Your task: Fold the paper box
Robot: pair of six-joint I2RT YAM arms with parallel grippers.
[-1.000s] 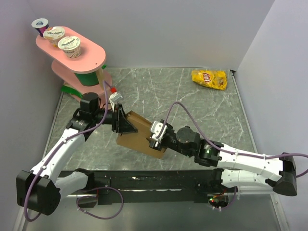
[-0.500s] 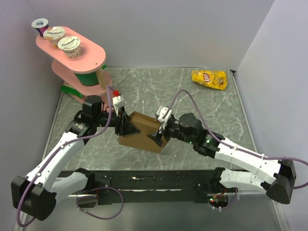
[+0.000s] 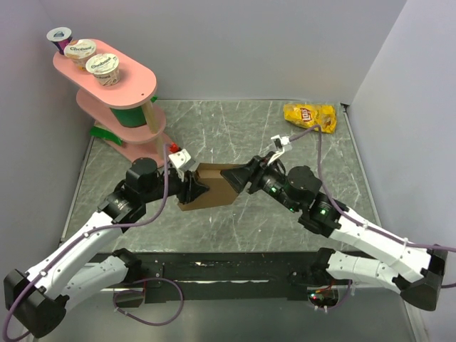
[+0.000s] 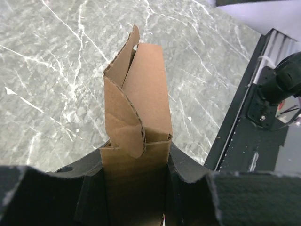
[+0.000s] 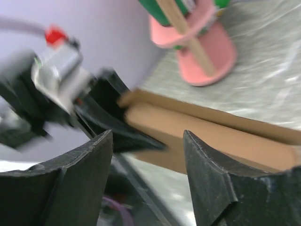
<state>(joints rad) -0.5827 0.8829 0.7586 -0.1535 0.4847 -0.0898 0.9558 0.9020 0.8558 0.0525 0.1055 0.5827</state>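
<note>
The paper box (image 3: 214, 187) is plain brown cardboard, partly folded into a narrow open tube, at the middle of the table. My left gripper (image 3: 194, 189) is shut on its left end. In the left wrist view the box (image 4: 138, 108) runs away from the left gripper (image 4: 136, 188), with loose flaps at its far end. My right gripper (image 3: 246, 178) is open at the box's right end. In the right wrist view the box (image 5: 221, 136) lies beyond the spread right gripper (image 5: 148, 146), and the left gripper (image 5: 106, 117) shows on it, blurred.
A pink three-tier stand (image 3: 117, 92) with yogurt cups (image 3: 101, 65) stands at the far left, also in the right wrist view (image 5: 200, 52). A yellow chip bag (image 3: 310, 116) lies at the far right. A black rail (image 3: 228, 267) runs along the near edge.
The left gripper turned the box more level. The right gripper left the box's near right corner and swung to its far right end.
</note>
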